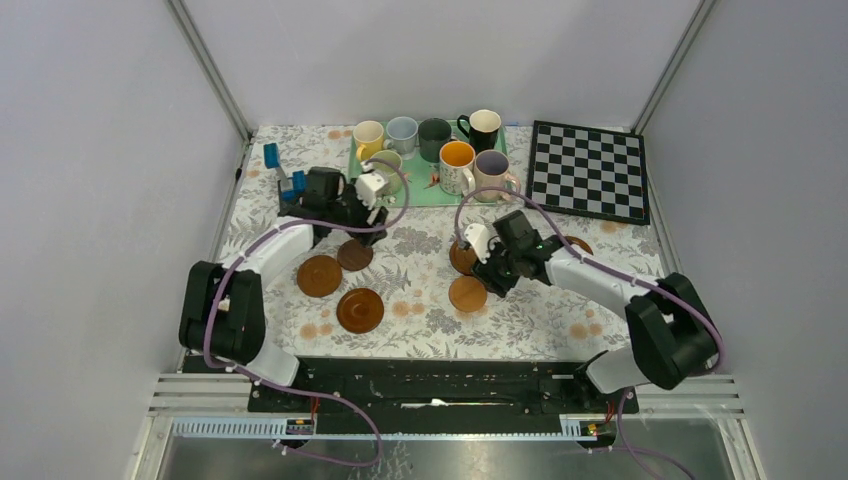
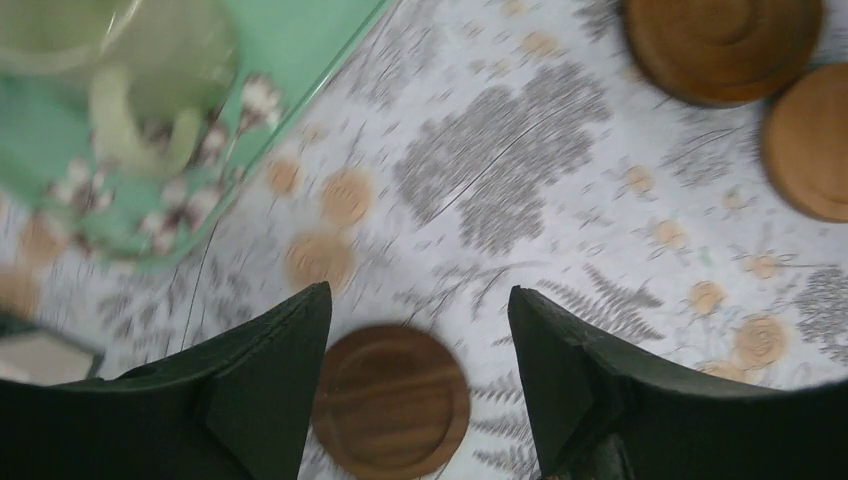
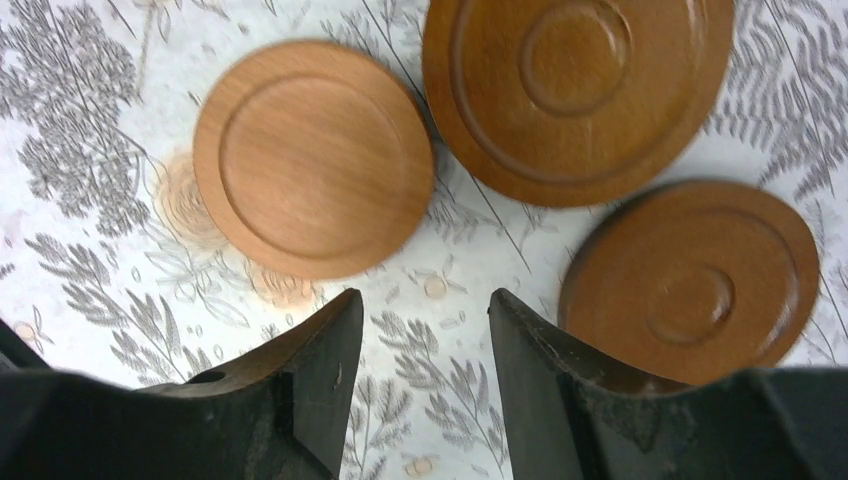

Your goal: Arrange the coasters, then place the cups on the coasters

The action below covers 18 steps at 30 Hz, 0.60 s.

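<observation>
L pincer [image 2: 420, 300] wide open, empty, over 1 round rimmed wooden coaster [image 2: 390, 400]; R pincer [image 3: 425, 300] part-open, empty, near 3 coasters [image 3: 313, 158]. Floral tablecloth [image 1: 430, 310], grey walls [image 1: 100, 150] — 7 glazed cups [image 1: 457, 165] on far green tray [image 1: 420, 192].

Seven cups [image 1: 456, 165] stand upper centre on one green tray [image 1: 410, 192]. Six coasters [image 1: 360, 310] show across mid-frame. One checkerboard [image 1: 588, 170] lies upper right.
</observation>
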### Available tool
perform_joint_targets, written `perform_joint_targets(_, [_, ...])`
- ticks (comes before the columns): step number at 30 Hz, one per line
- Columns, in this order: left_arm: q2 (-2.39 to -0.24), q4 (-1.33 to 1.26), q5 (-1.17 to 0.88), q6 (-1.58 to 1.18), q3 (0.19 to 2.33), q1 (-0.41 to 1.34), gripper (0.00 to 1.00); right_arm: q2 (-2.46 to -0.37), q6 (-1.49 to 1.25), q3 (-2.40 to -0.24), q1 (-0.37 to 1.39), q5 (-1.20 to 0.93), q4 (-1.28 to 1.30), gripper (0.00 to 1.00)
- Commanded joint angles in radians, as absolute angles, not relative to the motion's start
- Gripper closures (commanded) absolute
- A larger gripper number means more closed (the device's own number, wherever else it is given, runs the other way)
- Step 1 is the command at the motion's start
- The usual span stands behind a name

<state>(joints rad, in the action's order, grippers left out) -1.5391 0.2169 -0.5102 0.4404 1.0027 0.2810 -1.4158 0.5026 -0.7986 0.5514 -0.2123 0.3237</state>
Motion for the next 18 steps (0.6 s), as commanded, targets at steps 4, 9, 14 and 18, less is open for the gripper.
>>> perform_joint_targets(4, [-1.513,0.247,-0.445,0.361,0.944,0.096,0.27,-1.543,0.451,-0.884,0.641,-0.199,0.212,0.44])
perform_joint_targets(9, [-1.521,0.247,-0.419,0.378,0.938,0.047,0.26,-1.613,0.446,-0.887,0.682,-0.17,0.164,0.45])
perform_joint_targets(14, [-1.542,0.242,-0.401,0.367,0.938,0.022,0.26,-1.641,0.43,-0.869,0.708,-0.125,0.156,0.46])
perform_joint_targets(18, [-1.587,0.256,-0.394,0.388,0.954,0.017,0.26,-1.613,0.423,-0.824,0.727,-0.176,0.179,0.53])
